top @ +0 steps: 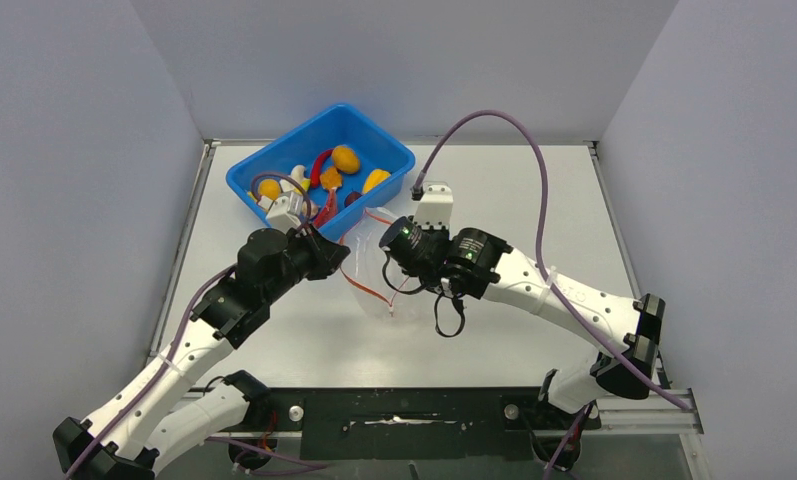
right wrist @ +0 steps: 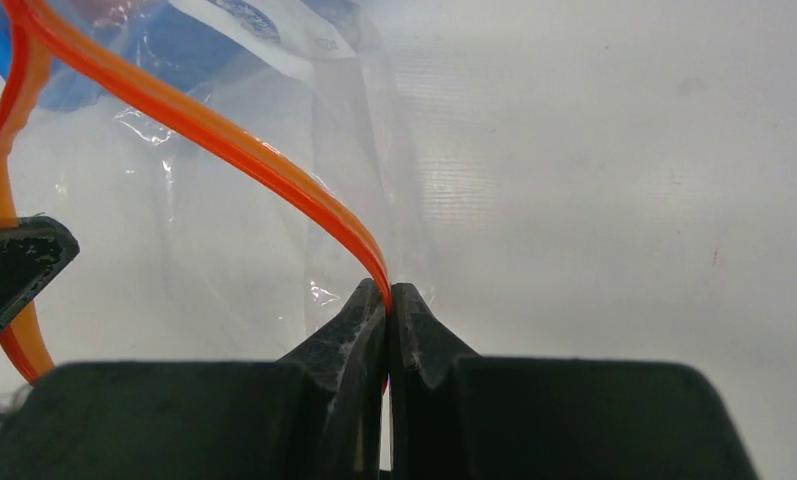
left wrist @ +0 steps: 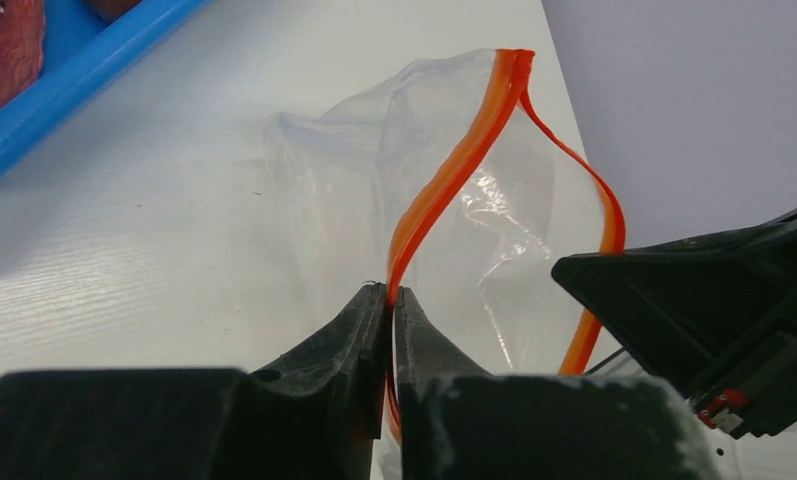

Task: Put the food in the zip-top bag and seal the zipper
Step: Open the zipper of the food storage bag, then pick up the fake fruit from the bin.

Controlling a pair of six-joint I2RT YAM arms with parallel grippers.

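My left claw (left wrist: 389, 292) and right claw (right wrist: 387, 290) each pinched the zipper (left wrist: 454, 170) tight, spreading the zip-top bag (left wrist: 354, 150); next, one must fetch food (top: 345, 158).

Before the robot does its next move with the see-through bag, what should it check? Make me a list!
1. The left gripper is shut on the zipper: ok.
2. The right gripper is shut on the zipper: ok.
3. The zip-top bag has its mouth held open, the two strips apart: ok.
4. The food is inside the bag: not ok, it lies in the blue tub.
5. A gripper is free to fetch food: not ok, both are busy.
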